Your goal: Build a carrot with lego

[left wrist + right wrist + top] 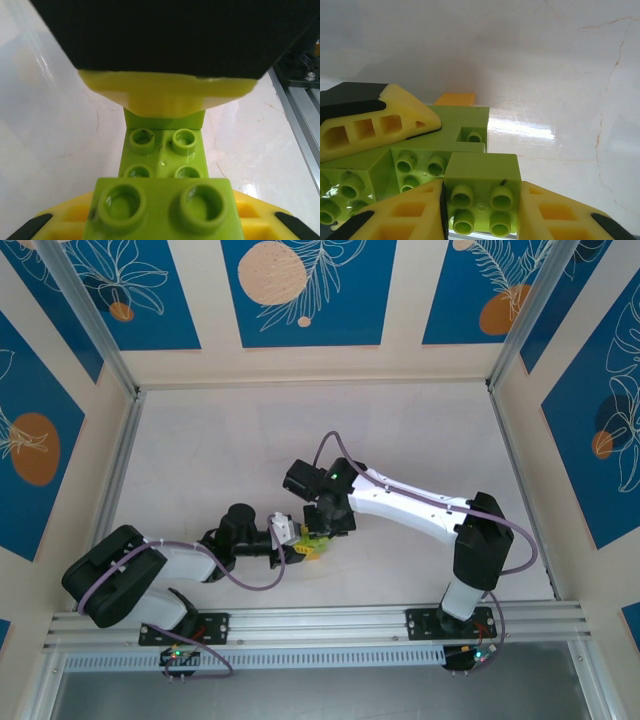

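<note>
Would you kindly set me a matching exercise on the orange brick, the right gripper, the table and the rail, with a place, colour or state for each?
1 orange brick
2 right gripper
3 table
4 rail

A white, faintly veined
B shut on a lime brick
C at the carrot's far end in the right wrist view
D silver, along the table's near edge

Pairs: 1-C, 2-B, 3-A, 4-D
</note>
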`<state>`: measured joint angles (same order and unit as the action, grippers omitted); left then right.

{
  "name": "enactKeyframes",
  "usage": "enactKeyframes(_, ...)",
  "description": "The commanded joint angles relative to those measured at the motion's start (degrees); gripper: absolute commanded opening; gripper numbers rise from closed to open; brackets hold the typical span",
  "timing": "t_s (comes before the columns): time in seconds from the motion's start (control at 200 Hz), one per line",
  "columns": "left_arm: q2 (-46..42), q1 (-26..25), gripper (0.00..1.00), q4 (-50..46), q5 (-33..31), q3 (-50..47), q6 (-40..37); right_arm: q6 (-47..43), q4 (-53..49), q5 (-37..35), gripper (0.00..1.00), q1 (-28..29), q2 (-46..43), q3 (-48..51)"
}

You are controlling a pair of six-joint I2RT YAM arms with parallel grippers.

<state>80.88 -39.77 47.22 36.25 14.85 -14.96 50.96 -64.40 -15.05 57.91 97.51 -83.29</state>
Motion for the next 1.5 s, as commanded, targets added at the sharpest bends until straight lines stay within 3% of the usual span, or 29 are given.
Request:
enactKeyframes(0.0,0.6,0.6,0.14,-0.1,0.4,0.7,-0.5,-1.3,-5.6,0.4,0.35,0.5,2.5,0.9)
enactKeyframes(0.09,0.6,0.6,0.14,-0.1,0.4,0.7,-0.5,-1.7,-5.0,0.6,0.40,0.5,1.8,0.2)
enactKeyframes(0.235,0.7,0.6,0.14,-0.1,0.5,0.8,-0.5,-2.4,-4.1,-0.7,0.58,0.5,-0.2,-1.4)
enactKeyframes(0.38,0.7,0.6,0.15,-0.2,0.6,0.7,-0.6,-3.2,-4.8,-3.1,0.69,0.5,-2.3,-3.9)
enactKeyframes(0.51,0.9,0.6,0.25,-0.2,0.5,0.8,-0.6,-3.9,-5.8,-4.9,0.73,0.3,-4.1,-5.4)
enactKeyframes(0.59,0.9,0.6,0.38,-0.2,0.6,0.8,-0.5,-4.1,-6.5,-5.7,0.73,0.0,-5.0,-5.3)
enactKeyframes(0.69,1.1,0.6,0.64,-0.1,0.2,0.8,-0.5,-4.5,-6.4,-5.9,0.73,-0.3,-6.3,-3.8)
enactKeyframes(0.695,1.1,0.6,0.66,-0.1,0.2,0.8,-0.5,-4.6,-6.4,-5.9,0.73,-0.3,-6.4,-3.7)
enactKeyframes(0.715,1.1,0.6,0.92,-0.1,0.2,0.9,-0.5,-4.9,-6.2,-5.8,0.73,-0.4,-6.6,-3.3)
enactKeyframes(0.735,1.1,0.5,0.98,-0.1,0.1,0.9,-0.4,-5.4,-6.0,-5.7,0.74,-0.4,-6.8,-3.0)
enactKeyframes(0.895,0.9,0.5,0.99,0.2,-0.4,0.6,0.1,-6.2,-1.8,-8.4,0.78,1.2,-10.5,3.7)
enactKeyframes(1.14,-4.5,0.1,0.99,4.1,-0.7,-4.9,5.9,1.9,18.0,-16.6,0.89,8.9,-18.8,24.4)
enactKeyframes(1.335,-18.7,-1.7,0.99,0.3,-8.9,-10.6,10.2,7.1,19.4,-29.5,0.92,18.1,-17.8,27.2)
enactKeyframes(1.495,-40.2,-1.7,0.99,-10.7,-18.3,-14.1,13.7,7.9,27.0,-33.3,0.92,23.3,-14.5,28.3)
